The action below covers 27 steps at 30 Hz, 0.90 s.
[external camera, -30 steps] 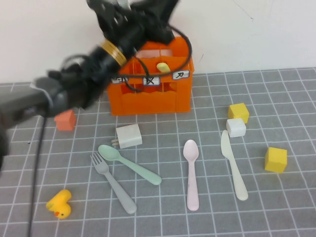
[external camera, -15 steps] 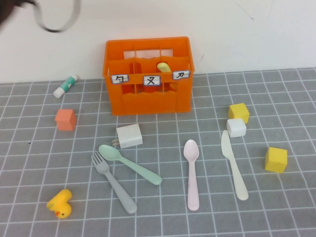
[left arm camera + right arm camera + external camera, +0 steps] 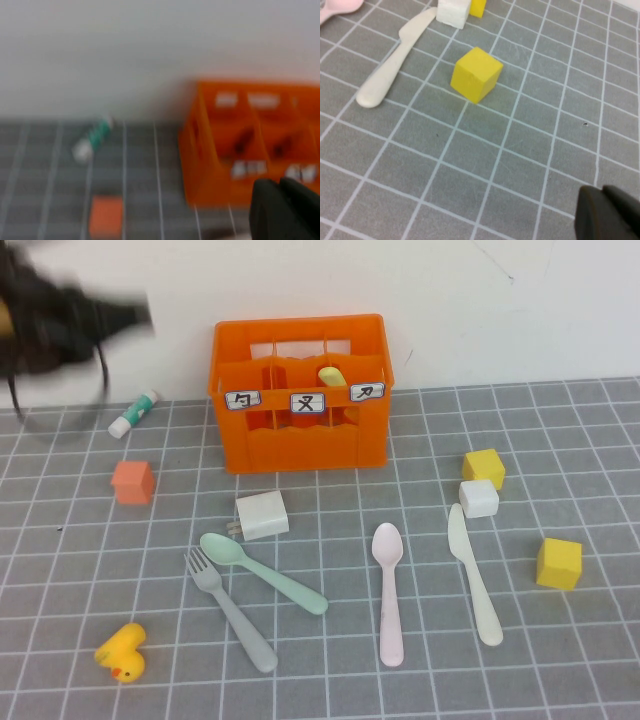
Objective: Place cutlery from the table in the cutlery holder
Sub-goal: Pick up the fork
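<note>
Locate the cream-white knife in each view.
High view: cream-white knife lies right of the pink spoon, blade tip toward the white cube.
Left wrist view: not in it.
Right wrist view: knife lies beside the yellow cube.
Shared landmark: white cube at the blade tip.
</note>
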### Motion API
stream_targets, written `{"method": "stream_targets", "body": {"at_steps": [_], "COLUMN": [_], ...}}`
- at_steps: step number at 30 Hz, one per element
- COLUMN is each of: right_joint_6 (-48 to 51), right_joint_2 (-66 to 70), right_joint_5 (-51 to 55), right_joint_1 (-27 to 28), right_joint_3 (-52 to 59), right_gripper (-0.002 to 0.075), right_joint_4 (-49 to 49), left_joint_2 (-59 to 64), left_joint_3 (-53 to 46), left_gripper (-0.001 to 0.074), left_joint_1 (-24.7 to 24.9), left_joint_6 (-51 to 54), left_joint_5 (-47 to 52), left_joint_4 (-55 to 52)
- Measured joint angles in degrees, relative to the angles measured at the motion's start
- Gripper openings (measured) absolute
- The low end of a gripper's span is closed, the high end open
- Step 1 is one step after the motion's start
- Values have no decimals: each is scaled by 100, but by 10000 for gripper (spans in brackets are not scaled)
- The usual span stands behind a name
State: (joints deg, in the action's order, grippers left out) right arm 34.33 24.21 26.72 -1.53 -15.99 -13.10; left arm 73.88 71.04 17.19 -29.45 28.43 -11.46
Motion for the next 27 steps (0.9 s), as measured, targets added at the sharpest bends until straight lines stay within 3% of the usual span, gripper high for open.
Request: {"method": "stream_targets", "body": {"at_steps": [5,9,19,27], "right_joint_6": [0,0,11,11], "right_joint_2": [0,0,0,0], "right_joint_5": [0,-8,-8,-8], "right_joint_1": [0,0,0,0], "right_joint_3": [0,0,0,0], "right_gripper": [-3,-3,-3,-3], "right_joint_4": [-17,-28,-41,-45], "left_joint_2": [-267,-162,921,1419], "left_joint_3": [-1362,-1864,-2022,-1567], "left_gripper": [0,0,0,0], "left_joint_1": [0,0,0,0], "left_joint_6": [775,1313,1578,3939], "left_joint_5": [-26,396,294,809], "left_joint_4": [1406,2240,3467,3527]}}
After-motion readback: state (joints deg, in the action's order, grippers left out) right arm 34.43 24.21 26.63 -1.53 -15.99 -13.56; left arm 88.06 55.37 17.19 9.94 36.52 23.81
